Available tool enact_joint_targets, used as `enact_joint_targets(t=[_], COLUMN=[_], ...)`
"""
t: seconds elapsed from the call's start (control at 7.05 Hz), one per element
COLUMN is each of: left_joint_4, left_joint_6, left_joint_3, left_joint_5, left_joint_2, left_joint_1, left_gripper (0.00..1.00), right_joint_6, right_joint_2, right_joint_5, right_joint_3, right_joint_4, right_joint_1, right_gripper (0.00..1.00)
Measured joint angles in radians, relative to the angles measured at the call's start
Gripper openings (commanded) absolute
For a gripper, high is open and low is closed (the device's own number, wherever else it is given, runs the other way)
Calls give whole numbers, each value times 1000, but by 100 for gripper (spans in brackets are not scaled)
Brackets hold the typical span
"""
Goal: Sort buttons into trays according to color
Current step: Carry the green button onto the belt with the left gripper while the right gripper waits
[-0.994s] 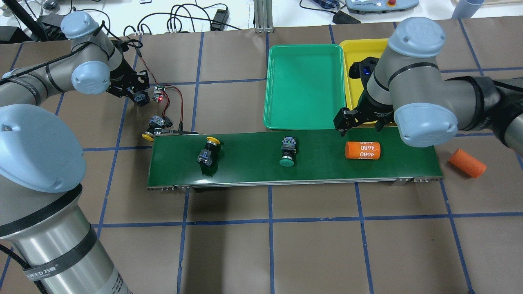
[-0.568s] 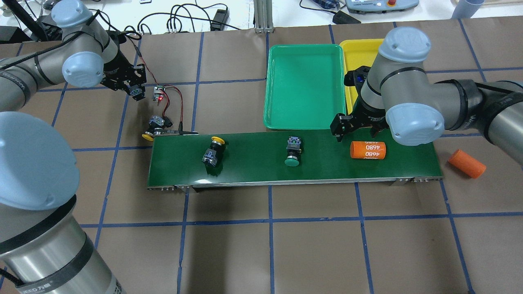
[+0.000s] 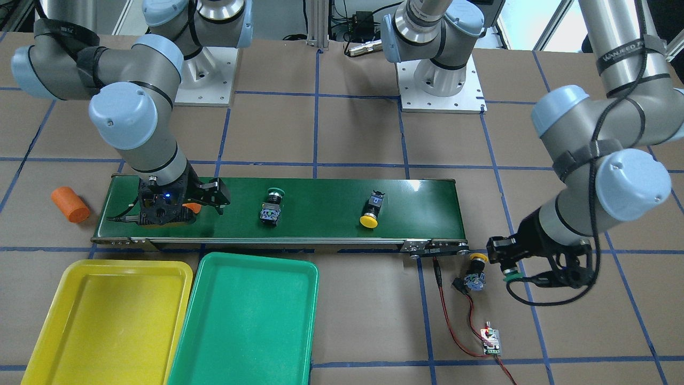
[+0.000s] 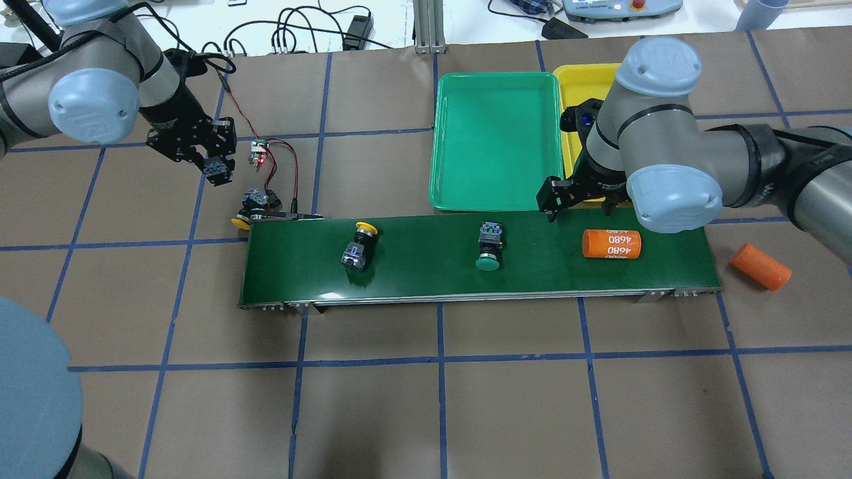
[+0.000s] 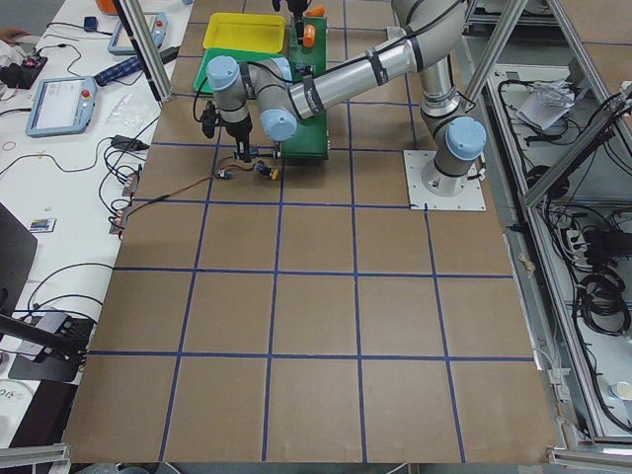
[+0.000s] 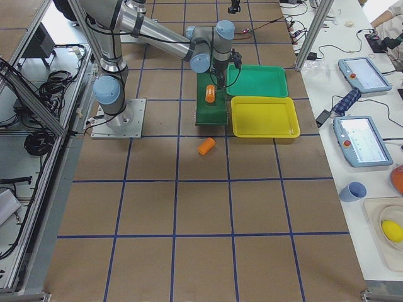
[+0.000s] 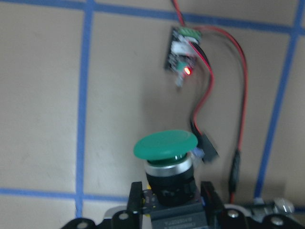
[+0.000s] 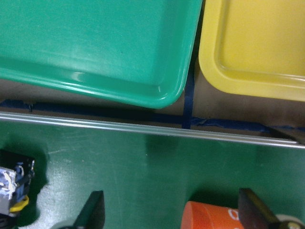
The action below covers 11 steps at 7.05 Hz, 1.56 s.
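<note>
Grips green button (image 7: pixel 165 145) tight between left gripper (image 7: pixel 170 196) jaws, above table (image 7: pixel 43 119) beside circuit board (image 7: pixel 183 52).
Poises right gripper (image 8: pixel 172 212), jaws spread, over conveyor belt (image 4: pixel 413 266) by orange cylinder (image 4: pixel 611 244); shows second green button (image 4: pixel 489 247) and yellow button (image 4: pixel 359 247) lying on belt, green tray (image 4: pixel 496 143) and yellow tray (image 4: pixel 580 83) just beyond.

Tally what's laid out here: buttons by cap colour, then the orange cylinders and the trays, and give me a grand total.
yellow buttons: 2
green buttons: 2, one of them held in the left gripper
orange cylinders: 2
trays: 2, one green and one yellow
Total: 8
</note>
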Motion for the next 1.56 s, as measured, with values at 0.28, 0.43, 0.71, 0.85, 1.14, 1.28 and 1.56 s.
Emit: enact_joint_targets(t=[0.28,0.43,0.71,0.85,1.14,1.28,1.56], left_joint_4=[-2,3,11,25,85,96,97], left_joint_6=[81,149,272,289,297,297,295], left_joint_3=[-117,-166,-236,-273,-327,-337,-342], left_joint_5=[2,3,6,6,6,5,7], left_joint_2=[93,123,162,172,167,163,164], left_joint_1=[-76,-93,-100,-97,-88,-87,-86], left_gripper=[0,0,0,0,4,85,100], right_joint_6=[-5,-7,-2,-5,-25,-40,-51], right_joint_2=[2,3,5,11,44,53,55], right_joint_5=[0,-1,-3,-4,-23,-37,-39], right_joint_3=[-8,-8,-2,0,2,2,2], right_joint_4=[-3,-3,-4,-4,-6,-8,-11], right_joint_1=[1,1,1,1,-1,-1,-6], right_gripper=[100,100,100,100,100,100,100])
